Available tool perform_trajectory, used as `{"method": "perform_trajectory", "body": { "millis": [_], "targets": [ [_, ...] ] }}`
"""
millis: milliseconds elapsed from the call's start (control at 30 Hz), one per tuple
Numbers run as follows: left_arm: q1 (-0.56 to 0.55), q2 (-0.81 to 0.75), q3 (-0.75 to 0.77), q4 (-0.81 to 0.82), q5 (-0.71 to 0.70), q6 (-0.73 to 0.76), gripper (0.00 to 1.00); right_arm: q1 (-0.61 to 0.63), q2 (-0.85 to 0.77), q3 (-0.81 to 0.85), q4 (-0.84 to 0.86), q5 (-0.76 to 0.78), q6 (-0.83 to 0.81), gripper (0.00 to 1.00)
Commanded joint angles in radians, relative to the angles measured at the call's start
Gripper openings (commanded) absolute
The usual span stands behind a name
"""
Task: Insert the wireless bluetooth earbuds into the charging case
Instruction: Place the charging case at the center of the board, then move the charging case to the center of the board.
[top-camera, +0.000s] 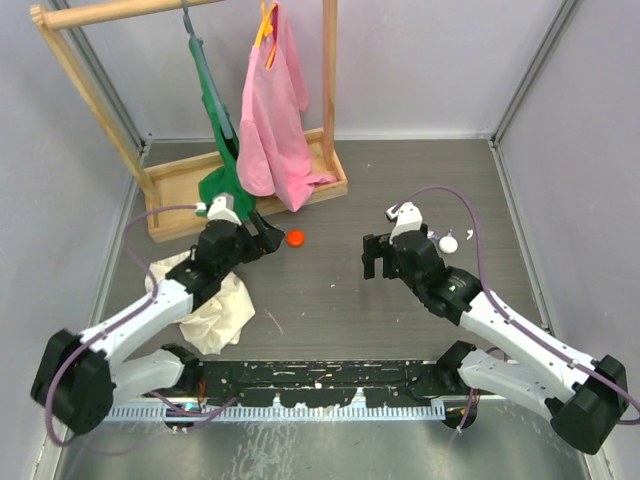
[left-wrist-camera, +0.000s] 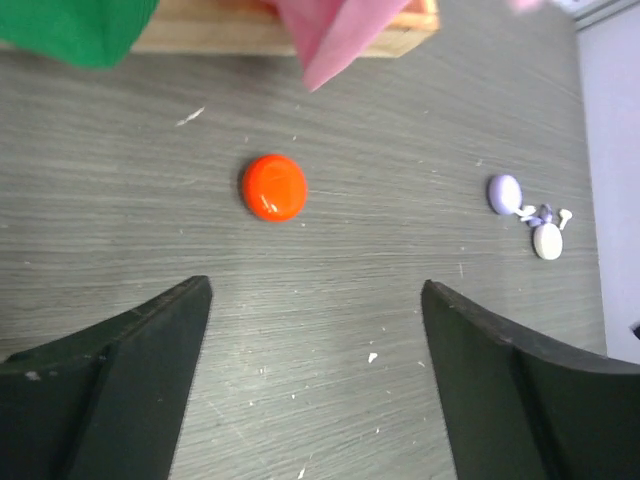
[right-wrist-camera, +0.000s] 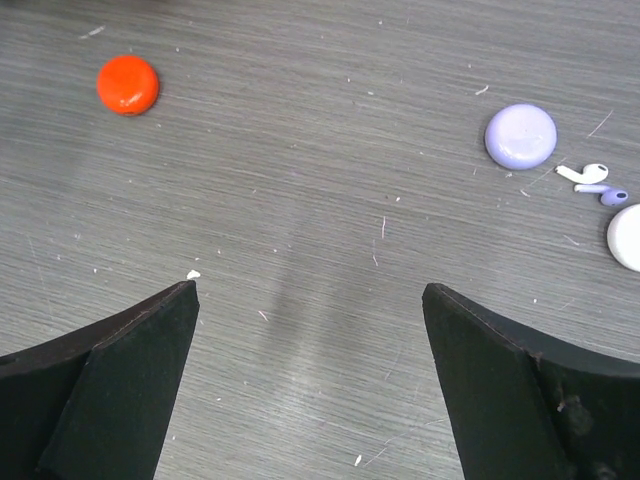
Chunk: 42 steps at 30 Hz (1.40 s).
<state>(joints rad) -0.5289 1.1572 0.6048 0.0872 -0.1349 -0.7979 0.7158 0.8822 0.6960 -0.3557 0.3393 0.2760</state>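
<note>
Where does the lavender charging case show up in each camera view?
Top external: I cannot make it out there.
Left wrist: charging case at the right, a little above mid-height.
Right wrist: charging case at upper right.
Shared landmark: red-orange cap, left of the case in both wrist views.

The cap (left-wrist-camera: 273, 187) lay just ahead of the left pincer (left-wrist-camera: 315, 288). Ahead and right of the right pincer (right-wrist-camera: 310, 290) sat the charging case (right-wrist-camera: 521, 135), the earbuds (right-wrist-camera: 582, 172) just beside it, farther right.

Orange cap (top-camera: 295, 238) near wooden rack (top-camera: 90, 85); pink garment (top-camera: 272, 110), green garment (top-camera: 220, 130) hanging; cream cloth (top-camera: 215, 310) crumpled.
</note>
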Motion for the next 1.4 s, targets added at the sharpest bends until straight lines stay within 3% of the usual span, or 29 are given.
{"method": "perform_trajectory", "body": {
  "millis": [0,133,433,567,967,1367],
  "targets": [
    [0.005,-0.196,-0.021,-0.117,-0.029,0.147,0.92,-0.011,0.034,0.043,0.003,0.027,0.031,1.00],
    [0.006,-0.367,-0.061,-0.139,-0.063,0.196,1.00,-0.034,0.055,0.045,0.002,0.057,0.067,1.00],
    [0.006,-0.581,-0.190,-0.075,-0.148,0.233,0.98,-0.220,0.142,0.046,-0.007,0.049,0.138,1.00],
    [0.006,-0.580,-0.229,-0.029,-0.164,0.244,0.98,-0.326,0.196,0.053,-0.012,0.006,0.180,1.00],
    [0.006,-0.560,-0.300,0.059,-0.179,0.324,0.98,-0.580,0.368,0.066,0.073,0.071,0.182,0.99],
    [0.005,-0.553,-0.311,0.054,-0.161,0.355,0.98,-0.749,0.548,0.086,0.223,-0.036,0.171,0.84]
  ]
}}
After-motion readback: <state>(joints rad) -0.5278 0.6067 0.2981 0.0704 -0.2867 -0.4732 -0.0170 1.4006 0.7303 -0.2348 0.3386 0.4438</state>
